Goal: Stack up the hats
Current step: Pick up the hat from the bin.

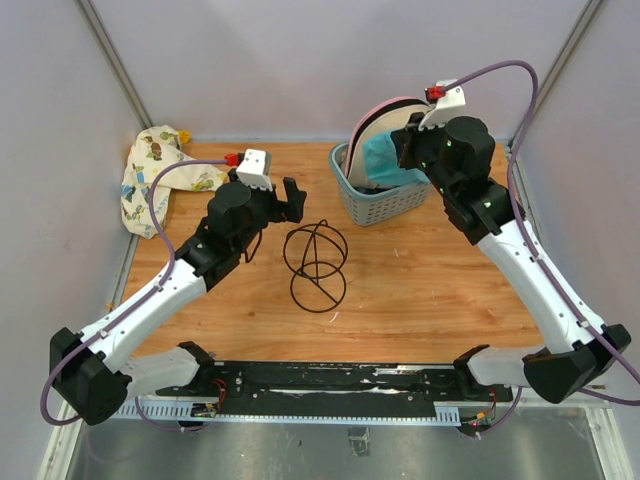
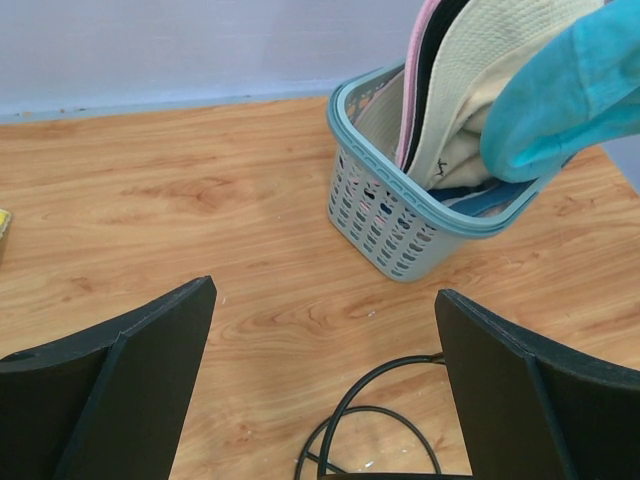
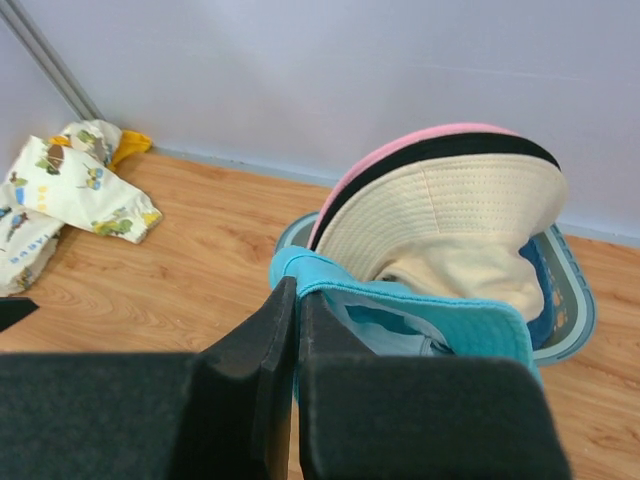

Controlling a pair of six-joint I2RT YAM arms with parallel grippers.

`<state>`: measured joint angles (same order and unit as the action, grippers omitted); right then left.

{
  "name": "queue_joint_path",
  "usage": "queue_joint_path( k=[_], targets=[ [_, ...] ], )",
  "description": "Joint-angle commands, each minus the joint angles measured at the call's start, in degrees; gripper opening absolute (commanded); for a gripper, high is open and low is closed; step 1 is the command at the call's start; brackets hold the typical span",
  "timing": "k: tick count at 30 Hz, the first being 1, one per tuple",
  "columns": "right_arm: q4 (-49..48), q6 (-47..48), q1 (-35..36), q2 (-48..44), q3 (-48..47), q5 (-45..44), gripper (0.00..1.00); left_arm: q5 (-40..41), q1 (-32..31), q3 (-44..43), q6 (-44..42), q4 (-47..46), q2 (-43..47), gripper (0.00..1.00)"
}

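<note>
Risk sits with the right end effector [image 3: 297, 300], clamped on the brim of the teal hat [image 3: 480, 325] above the basket [image 2: 400, 235] — the fabric could slip, or drag out the cream hat [image 3: 450, 200] and pink hat [image 3: 450, 130] nested behind. My left end effector [image 2: 325, 295] hangs wide apart near black wire loops [image 1: 315, 262] on the counter [image 2: 150, 200] — a snag hazard.

Teal-blue hat [image 3: 440, 325] up front, bright and plain. Behind it comes the cream hat [image 3: 450, 215], rows of fine stitching across its brim, then a black hat [image 3: 450, 149] as a dark band, and a pink hat [image 3: 440, 131] edging the top. The basket [image 2: 385, 215] is slatted grey-blue. The tabletop [image 1: 430, 290] is honey-toned wood grain, with a black wire hoop [image 1: 316, 266] at its centre. In the corner lies a cream cloth [image 1: 150, 175] with green and yellow cartoon prints.
</note>
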<state>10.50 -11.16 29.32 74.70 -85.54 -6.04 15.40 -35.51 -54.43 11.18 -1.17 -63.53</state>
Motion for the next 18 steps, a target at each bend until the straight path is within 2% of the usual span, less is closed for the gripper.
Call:
queue_joint_path(
  k=[1, 12, 18],
  targets=[
    [-4.92, -1.87, 1.00, -3.96, -1.00, 3.97, 0.00, -0.40, -0.62, -2.07, -0.46, -0.93, -0.61, 0.96],
    [-8.77, -7.74, 1.53, -6.93, -0.43, 12.33, 0.00, 1.26, -0.62, -1.44, 0.33, -0.82, 0.77, 0.96],
    [-11.08, -9.23, 5.04, -4.91, -1.21, 13.23, 0.00, 3.13, -0.62, -0.85, 2.09, 0.98, 4.37, 0.96]
  ],
)
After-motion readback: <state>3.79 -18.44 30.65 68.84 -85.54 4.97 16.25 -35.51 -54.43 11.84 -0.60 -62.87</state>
